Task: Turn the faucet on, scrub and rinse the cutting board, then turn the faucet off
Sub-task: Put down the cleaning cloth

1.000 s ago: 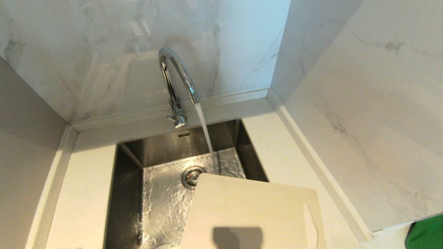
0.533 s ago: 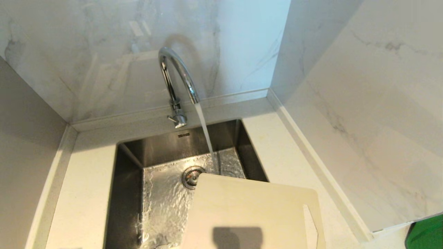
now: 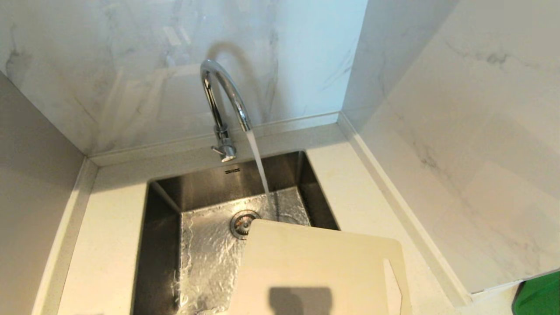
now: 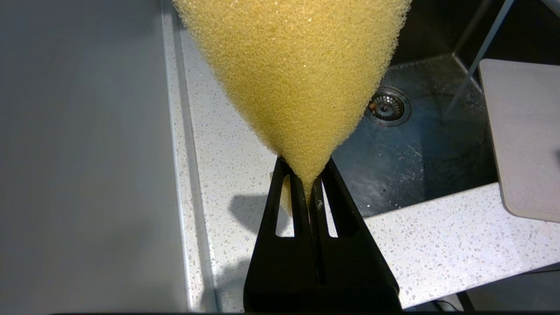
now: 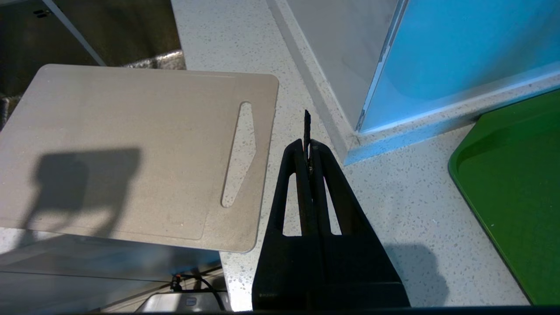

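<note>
Nearest in, left gripper (image 4: 311, 175) pinched tight on a yellow sponge (image 4: 293, 70), hanging over the speckled countertop (image 4: 227, 166) at the sink's left edge, sponge fanning out wide beyond the black fingertips. On the other side, right gripper (image 5: 308, 151) closed on nothing, fingers pressed together, poised above the counter just beside the slot-handle end of the cutting board (image 5: 131, 148). Neither arm showing in the head view.

Moving out: cutting board (image 3: 319, 271) lying flat across the sink's near right corner, handle slot out over the counter on the right, far left corner jutting over the basin and stopping just short of the drain (image 3: 242, 223). Green tray (image 5: 512, 192) off on the counter at far right.

Further back, sink (image 3: 162, 245) floor wet and rippling. Stream of water (image 3: 259, 164) pouring down just beyond the board's far edge, not onto it. At the back, faucet (image 3: 221, 94) running, spout arched forward, small lever at its base pointing left.
</note>
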### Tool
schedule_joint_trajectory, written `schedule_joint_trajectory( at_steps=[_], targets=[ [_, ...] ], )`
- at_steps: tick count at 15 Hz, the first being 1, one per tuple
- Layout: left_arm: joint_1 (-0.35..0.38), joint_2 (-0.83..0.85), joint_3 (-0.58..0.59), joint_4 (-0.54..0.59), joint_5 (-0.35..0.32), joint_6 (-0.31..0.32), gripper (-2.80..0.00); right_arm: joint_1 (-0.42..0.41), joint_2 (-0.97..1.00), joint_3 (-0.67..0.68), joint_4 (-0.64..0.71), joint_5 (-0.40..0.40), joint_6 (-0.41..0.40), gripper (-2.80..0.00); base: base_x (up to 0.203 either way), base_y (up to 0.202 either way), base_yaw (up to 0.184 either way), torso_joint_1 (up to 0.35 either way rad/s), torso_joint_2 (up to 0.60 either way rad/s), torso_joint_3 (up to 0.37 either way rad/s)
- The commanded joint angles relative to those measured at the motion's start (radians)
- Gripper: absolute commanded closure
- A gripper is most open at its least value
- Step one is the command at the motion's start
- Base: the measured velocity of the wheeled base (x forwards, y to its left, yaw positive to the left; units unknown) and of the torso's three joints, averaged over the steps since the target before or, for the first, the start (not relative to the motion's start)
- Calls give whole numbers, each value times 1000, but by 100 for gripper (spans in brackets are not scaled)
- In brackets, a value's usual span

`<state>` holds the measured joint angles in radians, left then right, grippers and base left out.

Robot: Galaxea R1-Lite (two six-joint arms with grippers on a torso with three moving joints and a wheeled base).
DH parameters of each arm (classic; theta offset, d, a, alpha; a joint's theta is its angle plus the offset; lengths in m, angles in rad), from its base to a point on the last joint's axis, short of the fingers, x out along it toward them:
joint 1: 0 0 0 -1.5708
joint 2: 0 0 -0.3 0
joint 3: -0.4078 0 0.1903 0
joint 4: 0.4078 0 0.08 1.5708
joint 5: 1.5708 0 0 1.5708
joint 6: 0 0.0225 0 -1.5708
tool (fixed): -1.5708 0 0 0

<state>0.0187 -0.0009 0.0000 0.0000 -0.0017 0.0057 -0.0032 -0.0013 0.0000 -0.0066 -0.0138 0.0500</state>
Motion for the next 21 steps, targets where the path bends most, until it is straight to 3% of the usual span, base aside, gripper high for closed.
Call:
schedule_joint_trajectory(
  at_steps=[1,7,11,14,16,18,21],
  targets=[
    [0,-4,2,-1,1,0,0,0,0,2,-1,0,1,0,0,0,0,0,0,0],
    [1,-4,0,1,2,-4,0,0,0,2,-1,0,1,0,0,0,0,0,0,0],
    [1,56,-73,130,14,52,0,0,0,2,-1,0,1,0,0,0,0,0,0,0],
    [1,224,-181,185,2,87,0,0,0,2,-1,0,1,0,0,0,0,0,0,0],
    [1,359,-265,193,-41,115,0,0,0,1,-1,0,1,0,0,0,0,0,0,0],
    [1,493,-336,193,-93,180,0,0,0,2,-1,0,1,0,0,0,0,0,0,0],
    [1,709,-428,145,-119,259,0,0,0,2,-1,0,1,0,0,0,0,0,0,0]
  ],
)
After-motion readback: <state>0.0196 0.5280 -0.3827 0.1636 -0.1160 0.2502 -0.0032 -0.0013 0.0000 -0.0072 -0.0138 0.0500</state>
